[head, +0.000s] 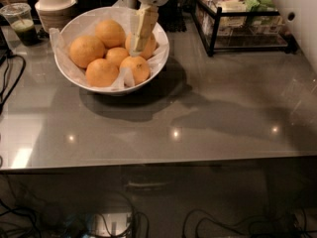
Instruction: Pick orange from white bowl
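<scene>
The white bowl (74, 81), wide and lined with crinkled white paper, stands at the back left of the grey table. It holds several oranges, such as one at the front (101, 72) and one at the back (110, 32). My gripper (138, 44) hangs from the white arm at the top edge and is held open above the bowl. In the picture it is in front of an orange (150, 44) by the right rim and partly hides it. No orange is lifted.
A stack of beige bowls (53, 6) and a plastic cup with green drink (20, 23) stand behind the bowl on the left. A black wire rack with packets (245, 21) is at the back right. Cables (10, 78) hang off the left edge.
</scene>
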